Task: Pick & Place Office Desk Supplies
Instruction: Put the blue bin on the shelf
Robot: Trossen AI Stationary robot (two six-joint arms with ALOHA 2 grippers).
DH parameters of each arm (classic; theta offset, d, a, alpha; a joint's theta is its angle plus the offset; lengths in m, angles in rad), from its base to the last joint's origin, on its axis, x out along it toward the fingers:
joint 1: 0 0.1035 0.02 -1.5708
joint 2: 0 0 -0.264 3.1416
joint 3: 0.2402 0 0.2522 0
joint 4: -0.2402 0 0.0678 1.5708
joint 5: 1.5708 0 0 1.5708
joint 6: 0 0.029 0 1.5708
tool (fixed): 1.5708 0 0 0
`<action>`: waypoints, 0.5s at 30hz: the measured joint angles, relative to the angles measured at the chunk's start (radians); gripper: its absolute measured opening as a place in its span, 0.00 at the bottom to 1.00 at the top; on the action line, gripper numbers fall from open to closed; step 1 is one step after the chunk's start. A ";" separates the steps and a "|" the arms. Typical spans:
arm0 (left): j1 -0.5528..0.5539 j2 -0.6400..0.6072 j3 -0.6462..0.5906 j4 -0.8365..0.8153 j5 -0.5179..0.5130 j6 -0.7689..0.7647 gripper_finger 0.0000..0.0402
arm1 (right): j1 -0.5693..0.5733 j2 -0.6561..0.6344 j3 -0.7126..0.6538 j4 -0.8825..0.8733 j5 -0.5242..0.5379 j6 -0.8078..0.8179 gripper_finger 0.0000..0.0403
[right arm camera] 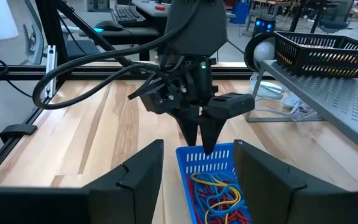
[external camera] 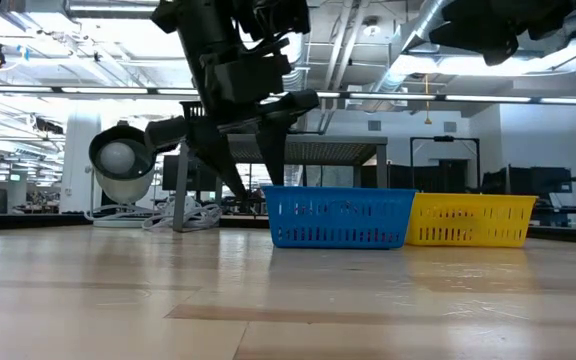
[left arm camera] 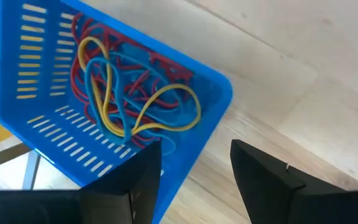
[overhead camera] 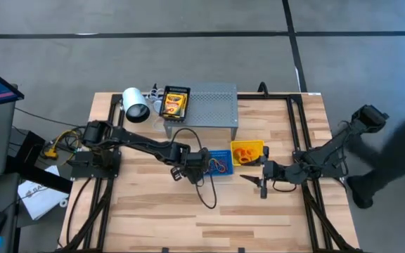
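On the table [overhead camera: 146,218] we see, at the far side, a grey shelf [overhead camera: 213,105] carrying a black basket [overhead camera: 174,103] of crayon packs [overhead camera: 174,105], with a white lamp [overhead camera: 136,105] to its left. Nearer the middle sit two bins side by side, touching: a blue bin [external camera: 338,217] on the left and a yellow bin [external camera: 471,221] on the right. Our left gripper [external camera: 258,170] hangs just above the blue bin's left end, fingers apart and empty. Our right gripper [overhead camera: 255,179] waits near the yellow bin's near side, fingers likewise spread, holding nothing. Inside the blue bin lie tangled rubber bands [left arm camera: 129,93], red, blue and yellow. A few thick orange rings lie in the yellow bin.
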 joint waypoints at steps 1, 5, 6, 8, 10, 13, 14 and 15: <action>0.004 0.000 -0.002 0.007 0.002 0.000 0.46 | 0.000 0.000 0.000 0.001 0.000 0.000 0.47; 0.021 0.000 -0.002 0.019 0.001 -0.001 0.44 | 0.000 0.000 0.000 0.007 0.000 0.004 0.47; 0.025 0.000 -0.002 0.019 0.001 -0.001 0.43 | 0.000 0.000 0.000 0.007 0.000 0.005 0.47; 0.030 0.000 -0.002 0.019 0.001 -0.002 0.40 | 0.000 0.000 0.000 0.007 0.000 0.007 0.47; 0.032 0.000 -0.002 0.019 0.000 -0.003 0.37 | 0.000 0.000 0.000 0.007 0.000 0.007 0.47; 0.031 0.000 -0.002 0.018 0.019 -0.005 0.31 | 0.000 0.000 0.000 0.007 0.000 0.007 0.47; 0.031 0.000 -0.002 0.018 0.025 -0.005 0.28 | 0.000 0.000 0.000 0.007 0.000 0.007 0.47; 0.031 0.000 -0.002 0.018 0.029 -0.005 0.26 | 0.000 0.000 0.000 0.007 0.000 0.007 0.47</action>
